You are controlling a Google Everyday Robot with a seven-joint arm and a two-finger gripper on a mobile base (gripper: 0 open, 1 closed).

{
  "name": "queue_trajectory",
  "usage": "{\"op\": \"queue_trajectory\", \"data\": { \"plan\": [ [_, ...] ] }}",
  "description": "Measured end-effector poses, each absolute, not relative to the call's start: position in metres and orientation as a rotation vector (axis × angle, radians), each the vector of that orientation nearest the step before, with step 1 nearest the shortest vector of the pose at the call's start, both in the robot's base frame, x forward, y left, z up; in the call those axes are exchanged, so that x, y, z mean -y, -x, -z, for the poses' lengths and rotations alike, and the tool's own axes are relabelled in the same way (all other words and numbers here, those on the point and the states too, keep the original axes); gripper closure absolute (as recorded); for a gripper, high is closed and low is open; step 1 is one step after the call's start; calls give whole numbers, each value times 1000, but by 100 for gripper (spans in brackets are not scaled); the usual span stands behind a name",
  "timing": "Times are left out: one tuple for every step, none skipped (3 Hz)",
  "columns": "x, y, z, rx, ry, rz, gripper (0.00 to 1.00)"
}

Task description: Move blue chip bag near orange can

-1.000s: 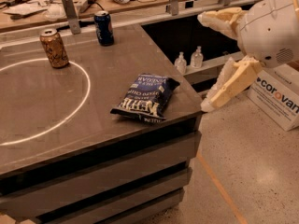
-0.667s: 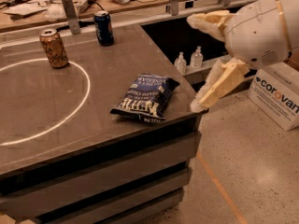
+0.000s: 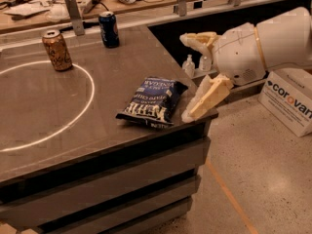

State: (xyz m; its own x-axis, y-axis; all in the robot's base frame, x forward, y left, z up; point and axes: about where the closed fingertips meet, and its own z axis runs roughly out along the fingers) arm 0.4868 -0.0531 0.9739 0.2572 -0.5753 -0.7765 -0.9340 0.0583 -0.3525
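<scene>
The blue chip bag lies flat near the right front corner of the grey counter, white lettering up. The orange can stands upright at the far left, on the edge of a white circle painted on the counter. My gripper comes in from the right, just right of the bag at the counter's right edge. Its two cream fingers are spread wide apart, one high and one low, with nothing between them. It does not touch the bag.
A dark blue can stands at the back of the counter, right of the orange can. A metal post stands behind it. Small bottles sit on a shelf past the counter's right edge. A white cardboard box stands on the floor at right.
My arm and gripper have moved left toward the counter's right edge and the chip bag. The bag and both cans have not moved.
</scene>
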Motion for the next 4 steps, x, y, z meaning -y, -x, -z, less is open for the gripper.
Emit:
{"op": "queue_trajectory", "data": {
  "plan": [
    [51, -497, -944, -1423, 1619, -527, 0],
    [41, -502, -924, -1415, 1637, -550, 0],
    [31, -500, -903, -1425, 1670, -575, 0],
    [27, -498, -888, -1443, 1690, -583, 0]
  ]
}}
